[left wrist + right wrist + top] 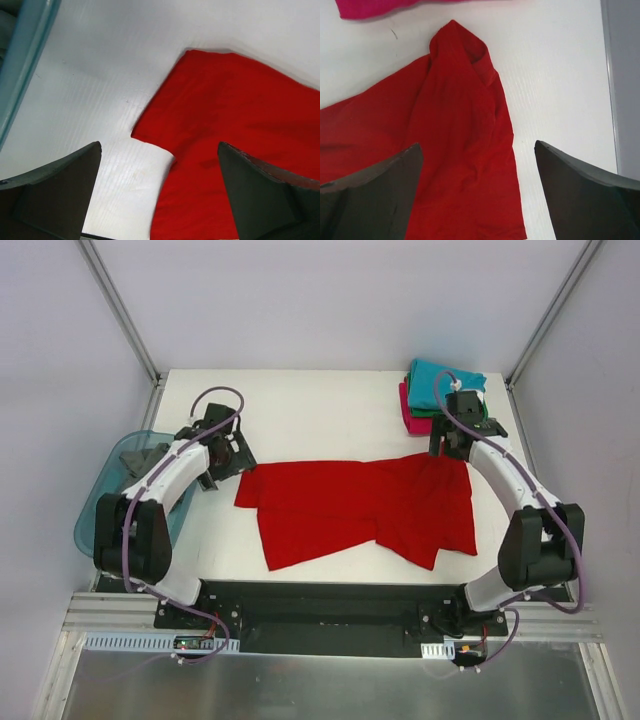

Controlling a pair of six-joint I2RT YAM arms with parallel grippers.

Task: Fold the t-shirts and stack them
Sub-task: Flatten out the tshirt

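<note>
A large red t-shirt (pixel 360 505) lies spread and partly folded across the middle of the white table (pixel 320 410). My left gripper (pixel 232 455) is open and empty just above the shirt's left end; the left wrist view shows the red cloth (pixel 240 130) under and between its fingers (pixel 55 190). My right gripper (pixel 450 445) is open and empty over the shirt's far right corner, with the red cloth (pixel 445 140) below it. A folded stack sits at the back right: teal shirt (pixel 445 380) on top, green (pixel 430 411) under it, magenta-pink (pixel 408 415) at the bottom. A dark grey shirt (pixel 135 460) lies in the tub.
A translucent blue plastic tub (pixel 100 510) stands on the table's left edge, its rim showing in the left wrist view (pixel 20 65). The magenta shirt's edge (pixel 370 7) shows at the top of the right wrist view. Metal frame posts stand at the back corners.
</note>
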